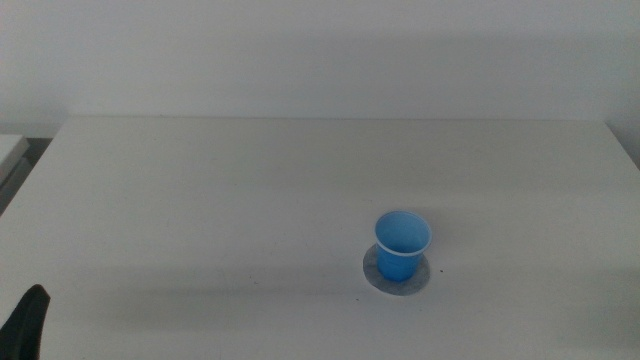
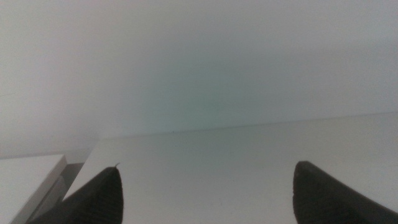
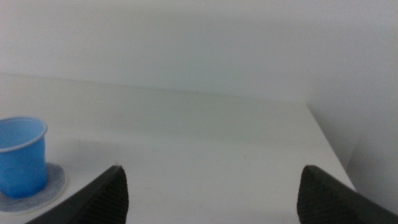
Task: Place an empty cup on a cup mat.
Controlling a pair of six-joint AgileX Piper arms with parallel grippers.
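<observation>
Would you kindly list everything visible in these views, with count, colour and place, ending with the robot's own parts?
cup: one, bright blue with a paler rim and inside, upright and empty, standing on the cup mat, right of the table's middle toward the near side.
cup mat: one, speckled grey, flat and round, lying under the cup on the table.
table: one, white, filling most of the middle view.
white ledge: one, at the table's far left edge.
wall: pale grey, behind the table.
left gripper: one, dark jaws open, holding nothing, waiting at the table's near left corner.
right gripper: one, dark jaws open, holding nothing, apart from the cup, outside the middle view.
</observation>
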